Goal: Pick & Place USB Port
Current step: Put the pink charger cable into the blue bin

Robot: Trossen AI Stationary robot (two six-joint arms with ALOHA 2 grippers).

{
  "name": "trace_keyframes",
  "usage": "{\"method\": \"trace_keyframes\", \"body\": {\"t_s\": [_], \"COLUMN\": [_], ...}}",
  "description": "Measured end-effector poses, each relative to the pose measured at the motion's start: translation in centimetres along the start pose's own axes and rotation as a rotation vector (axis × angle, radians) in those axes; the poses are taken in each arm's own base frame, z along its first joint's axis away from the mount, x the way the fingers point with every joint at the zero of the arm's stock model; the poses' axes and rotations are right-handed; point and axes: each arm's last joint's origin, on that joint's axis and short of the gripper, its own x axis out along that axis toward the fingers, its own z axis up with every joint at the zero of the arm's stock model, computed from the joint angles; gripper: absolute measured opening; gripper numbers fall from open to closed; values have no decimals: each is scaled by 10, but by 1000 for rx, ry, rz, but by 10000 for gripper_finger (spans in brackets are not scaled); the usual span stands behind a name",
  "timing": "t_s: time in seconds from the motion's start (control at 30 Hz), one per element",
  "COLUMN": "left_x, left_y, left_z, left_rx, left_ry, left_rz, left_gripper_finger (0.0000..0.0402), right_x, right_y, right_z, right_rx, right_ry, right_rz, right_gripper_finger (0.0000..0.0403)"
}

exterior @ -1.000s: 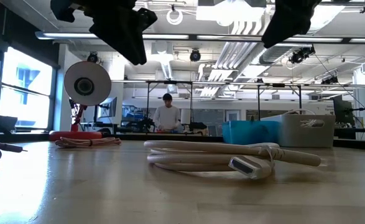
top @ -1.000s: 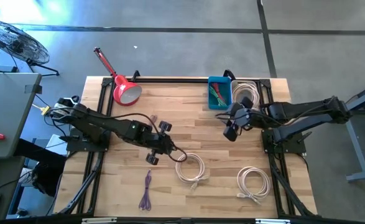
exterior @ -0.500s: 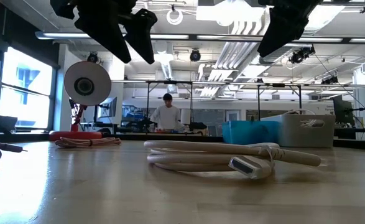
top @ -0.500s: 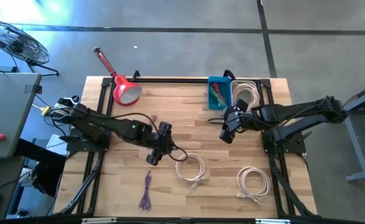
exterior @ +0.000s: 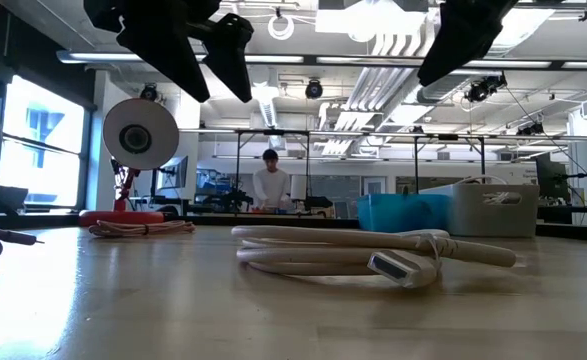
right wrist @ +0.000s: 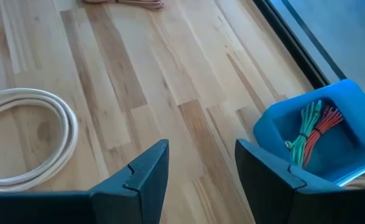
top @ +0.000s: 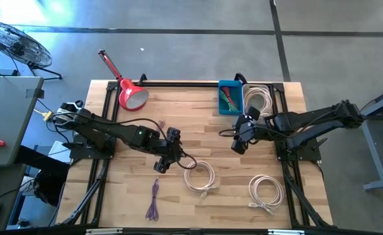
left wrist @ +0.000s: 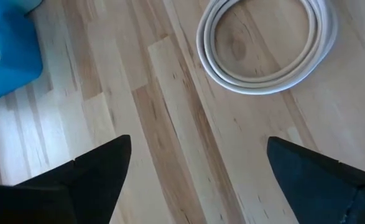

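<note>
Left gripper (top: 166, 151) fingers spread wide, empty, hovering above table beside white coiled cable (top: 201, 176); right gripper (top: 239, 140) parted, empty, raised near blue bin (top: 230, 97)

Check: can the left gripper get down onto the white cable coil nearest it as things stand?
Probably yes. The left gripper hangs open above bare wood just beside the white cable coil, holding nothing, with nothing lying between them. The right gripper is well off to the other side.

Bright overhead light, tabletop (exterior: 123, 300) glare, sharp pictures.
</note>
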Motion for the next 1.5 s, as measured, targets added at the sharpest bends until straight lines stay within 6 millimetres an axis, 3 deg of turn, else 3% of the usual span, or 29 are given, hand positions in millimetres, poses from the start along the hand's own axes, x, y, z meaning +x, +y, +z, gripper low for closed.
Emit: {"method": "trace_keyframes", "body": {"t_s": [0.17, 0.43, 0.97, 1.3, 1.5], "left_x": [0, -1, -1, -1, -3], "left_y": [1, 6, 5, 2, 4], "left_z": [3, -1, 5, -8, -18], "left_rx": [-33, -81, -87, -67, -42], "left_ry": [-29, 32, -38, 101, 209], "left_rz": [23, 204, 133, 128, 221], "left_gripper_finger": [370, 370, 370, 370, 370], "right_x": [-1, -1, -1, -1, -1], "right_y": [2, 2, 2, 2, 2], "right_z": [-1, -1, -1, -1, -1], "right_rx": [-8, -14, -15, -6, -6], "right_ry": [-10, -6, -4, -3, 0], "right_rz": [-10, -2, 3, 3, 10], "right_gripper_finger": [177, 177, 177, 177, 177]}}
